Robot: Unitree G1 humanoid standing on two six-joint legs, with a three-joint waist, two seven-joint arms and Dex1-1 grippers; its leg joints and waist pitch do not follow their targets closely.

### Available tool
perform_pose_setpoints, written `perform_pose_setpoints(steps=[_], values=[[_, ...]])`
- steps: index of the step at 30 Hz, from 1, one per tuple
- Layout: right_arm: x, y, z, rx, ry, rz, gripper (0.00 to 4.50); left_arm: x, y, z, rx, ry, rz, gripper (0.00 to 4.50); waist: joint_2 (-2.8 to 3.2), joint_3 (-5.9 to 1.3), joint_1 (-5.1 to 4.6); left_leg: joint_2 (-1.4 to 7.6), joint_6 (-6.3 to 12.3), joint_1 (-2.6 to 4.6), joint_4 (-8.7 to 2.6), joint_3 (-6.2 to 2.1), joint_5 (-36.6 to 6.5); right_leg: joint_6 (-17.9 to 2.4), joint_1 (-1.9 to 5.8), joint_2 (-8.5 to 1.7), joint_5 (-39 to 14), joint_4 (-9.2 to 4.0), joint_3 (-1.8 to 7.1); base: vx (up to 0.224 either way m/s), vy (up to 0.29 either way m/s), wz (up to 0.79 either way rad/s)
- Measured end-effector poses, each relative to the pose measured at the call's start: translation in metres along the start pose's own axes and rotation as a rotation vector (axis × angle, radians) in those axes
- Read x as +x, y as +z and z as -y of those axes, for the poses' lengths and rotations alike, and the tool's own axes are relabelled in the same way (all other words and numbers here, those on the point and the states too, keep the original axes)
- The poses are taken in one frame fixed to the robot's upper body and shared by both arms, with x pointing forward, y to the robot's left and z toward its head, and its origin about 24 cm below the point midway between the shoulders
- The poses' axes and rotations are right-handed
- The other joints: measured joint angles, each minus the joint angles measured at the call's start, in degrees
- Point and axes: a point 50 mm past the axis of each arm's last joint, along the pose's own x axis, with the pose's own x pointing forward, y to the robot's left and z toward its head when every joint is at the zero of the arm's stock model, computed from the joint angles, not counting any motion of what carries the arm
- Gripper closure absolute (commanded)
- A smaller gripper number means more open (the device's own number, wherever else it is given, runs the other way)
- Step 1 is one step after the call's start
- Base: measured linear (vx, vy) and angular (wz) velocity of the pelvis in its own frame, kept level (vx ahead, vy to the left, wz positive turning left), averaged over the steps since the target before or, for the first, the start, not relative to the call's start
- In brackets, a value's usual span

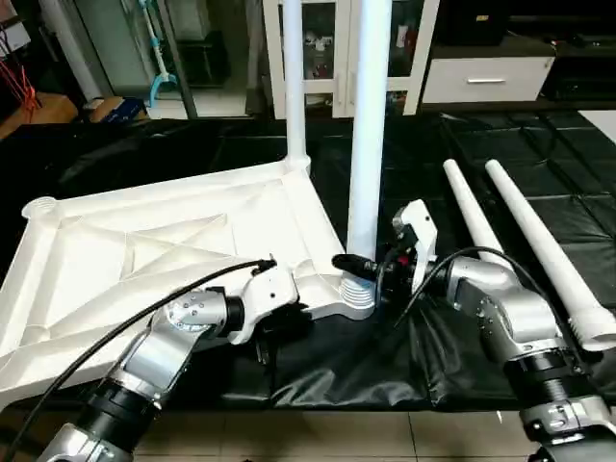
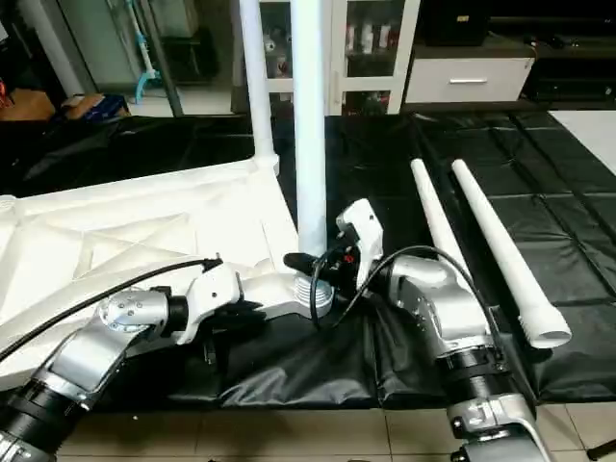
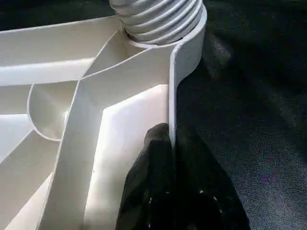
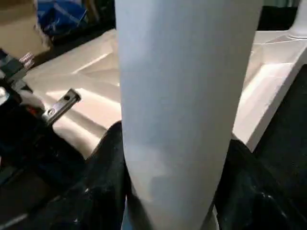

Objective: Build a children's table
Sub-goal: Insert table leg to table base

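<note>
We are roughly midway through building the children's table. The white tabletop (image 1: 144, 250) lies upside down, ribbed underside up, on the black sheet (image 1: 366, 366) that covers the work table, toward the left of the scene. One leg (image 1: 295, 82) already stands upright in the far right corner socket. A second leg (image 1: 368, 135) stands in the near right corner socket (image 1: 358, 294), whose ribbed, threaded part still shows below the leg, so we judge it is not yet fully seated or screwed home.

Our right end effector (image 1: 371, 269) has its black fingers on either side of this near leg, low down, just above the socket; the right wrist view shows the tube between the two fingers (image 4: 108, 182), so we read it as grasping the leg. Our left end effector (image 3: 170, 177) is clenched on the near edge wall of the tabletop, just left of that socket, one finger inside the rim and one outside, steadying the top.

Two more legs lie on the sheet to the right, side by side and well apart from the tabletop: the inner one (image 1: 467, 207) and the outer one (image 1: 544, 250). The far left corner socket (image 1: 40, 207) is empty; the near left corner is out of view to the left.

What remains, in our judgement: finishing this leg, fitting the two loose legs, then turning the table over.
</note>
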Motion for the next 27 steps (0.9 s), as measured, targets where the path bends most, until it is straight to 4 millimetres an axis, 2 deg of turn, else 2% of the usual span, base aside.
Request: perform_pose_setpoints(steps=[15, 23, 27], values=[[-0.014, -0.019, -0.001, 0.123, -0.087, 0.154, 2.61, 0.002, 0.001, 0.0, -0.001, -0.007, 0.005, 4.5, -0.16, -0.12, 0.07, 0.0, 0.0, 0.0, -0.04, 0.0, -0.01, 0.08, -0.02, 0.0, -0.05, -0.09, 0.01, 0.0, 0.0, 0.0], [-0.013, -0.022, -0.01, -0.047, -0.095, 0.155, 2.62, 0.001, 0.0, 0.0, -0.001, -0.004, -0.001, 4.5, -0.17, -0.14, 0.01, 0.0, -0.02, 0.0, -0.12, -0.01, -0.02, 0.15, -0.12, 0.0, -0.1, -0.15, 0.01, 0.0, 0.0, 0.0], [-0.015, -0.026, -0.012, -0.071, -0.091, 0.14, 2.62, 0.001, 0.0, 0.0, -0.001, -0.002, -0.003, 4.5, -0.31, -0.17, -0.2, 0.0, -0.02, -0.01, -0.16, -0.05, -0.02, 0.23, -0.17, 0.0, -0.15, -0.37, -0.01, 0.0, 0.0, 0.0]])
